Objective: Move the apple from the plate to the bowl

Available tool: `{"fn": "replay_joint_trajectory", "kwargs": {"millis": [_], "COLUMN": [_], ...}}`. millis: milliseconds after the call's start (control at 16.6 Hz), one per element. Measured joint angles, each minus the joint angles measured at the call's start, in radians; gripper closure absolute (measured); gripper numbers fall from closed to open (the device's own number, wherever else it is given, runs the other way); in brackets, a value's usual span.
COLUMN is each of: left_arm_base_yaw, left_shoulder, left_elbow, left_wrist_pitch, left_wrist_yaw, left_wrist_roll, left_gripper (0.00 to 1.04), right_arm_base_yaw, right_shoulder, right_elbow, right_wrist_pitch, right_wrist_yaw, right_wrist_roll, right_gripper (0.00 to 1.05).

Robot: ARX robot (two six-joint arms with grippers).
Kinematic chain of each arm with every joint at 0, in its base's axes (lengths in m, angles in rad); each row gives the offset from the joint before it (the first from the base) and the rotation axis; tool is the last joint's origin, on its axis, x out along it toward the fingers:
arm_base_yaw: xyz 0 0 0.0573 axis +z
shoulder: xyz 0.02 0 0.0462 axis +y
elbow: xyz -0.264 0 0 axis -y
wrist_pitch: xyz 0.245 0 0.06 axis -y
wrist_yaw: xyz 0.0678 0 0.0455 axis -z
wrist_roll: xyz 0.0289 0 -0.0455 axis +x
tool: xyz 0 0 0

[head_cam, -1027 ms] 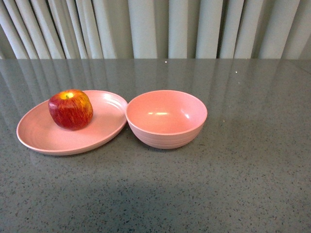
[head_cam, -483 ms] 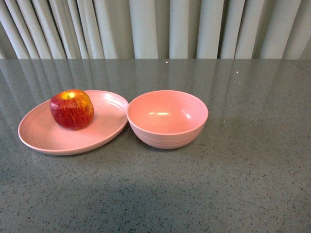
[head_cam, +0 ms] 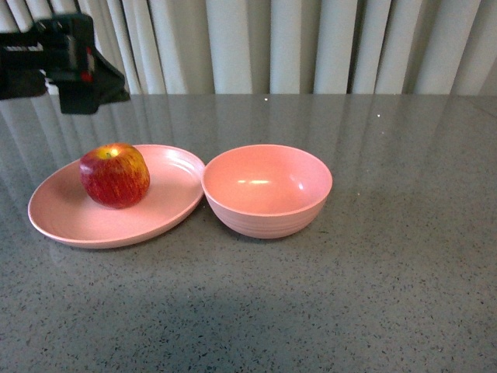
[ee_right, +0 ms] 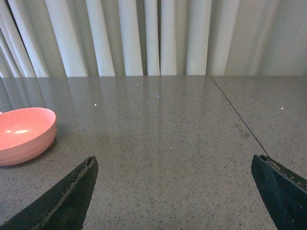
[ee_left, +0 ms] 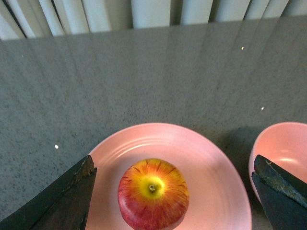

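A red apple [head_cam: 115, 176] with yellow streaks sits on the left half of the shallow pink plate [head_cam: 167, 210]. The deep pink bowl [head_cam: 267, 190] stands empty, touching the plate's right rim. My left arm [head_cam: 66, 62] hangs above the plate at the upper left. In the left wrist view the apple [ee_left: 153, 194] lies on the plate [ee_left: 211, 172] between the wide-open fingers of my left gripper [ee_left: 175, 167], well below them; the bowl [ee_left: 280, 153] shows at the edge. My right gripper [ee_right: 175, 163] is open over bare table, the bowl [ee_right: 24, 134] off to its side.
A grey speckled table [head_cam: 373, 295] carries everything. Pale pleated curtains [head_cam: 295, 47] hang behind its far edge. A thin seam [ee_right: 237, 117] runs across the tabletop in the right wrist view.
My left arm has come into the front view at the upper left, above the plate. The apple, plate and bowl have stayed put.
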Motion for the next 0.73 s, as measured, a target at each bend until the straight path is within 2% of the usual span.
{"fn": "replay_joint_trajectory", "kwargs": {"millis": [181,725], "left_arm_base_yaw": [0.008,0.017], "left_shoulder": [0.178,0.272], "left_elbow": [0.071,0.122], "left_wrist_pitch": [-0.040,-0.093], "left_wrist_yaw": [0.004,0.012], "left_wrist_roll": [-0.005,-0.080], "left_gripper": [0.07,0.07], "right_arm_base_yaw": [0.000,0.000], "right_shoulder": [0.000,0.000], "right_elbow": [0.000,0.000], "right_wrist_pitch": [0.000,0.000], "right_wrist_yaw": [0.000,0.000], "right_wrist_roll": [0.000,0.000], "right_gripper": [0.07,0.07]}}
